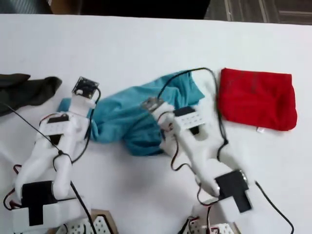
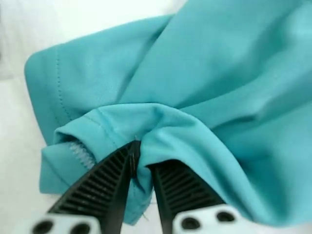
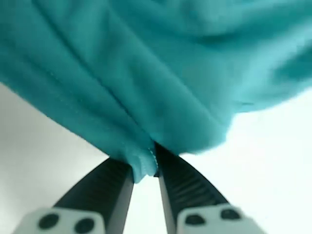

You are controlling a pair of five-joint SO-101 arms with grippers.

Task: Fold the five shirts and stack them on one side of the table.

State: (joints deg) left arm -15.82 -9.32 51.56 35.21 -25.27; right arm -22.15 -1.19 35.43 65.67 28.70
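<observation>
A teal shirt [image 1: 131, 117] lies crumpled in the middle of the table, between the two arms. My left gripper [image 2: 140, 158] is shut on a hemmed fold of the teal shirt [image 2: 204, 73] at its left end, where the left arm's wrist [image 1: 83, 100] sits in the high view. My right gripper [image 3: 146, 163] is shut on a bunched edge of the teal shirt [image 3: 146, 73]; the right arm's wrist [image 1: 161, 109] rests over the cloth's right part. A folded red shirt [image 1: 257, 98] lies at the right. A dark shirt [image 1: 27, 90] lies loose at the left edge.
The white table [image 1: 146, 44] has free room along the far side and in front between the arm bases. Black cables [image 1: 214, 87] loop from the right arm past the red shirt. Both arm bases stand at the near edge.
</observation>
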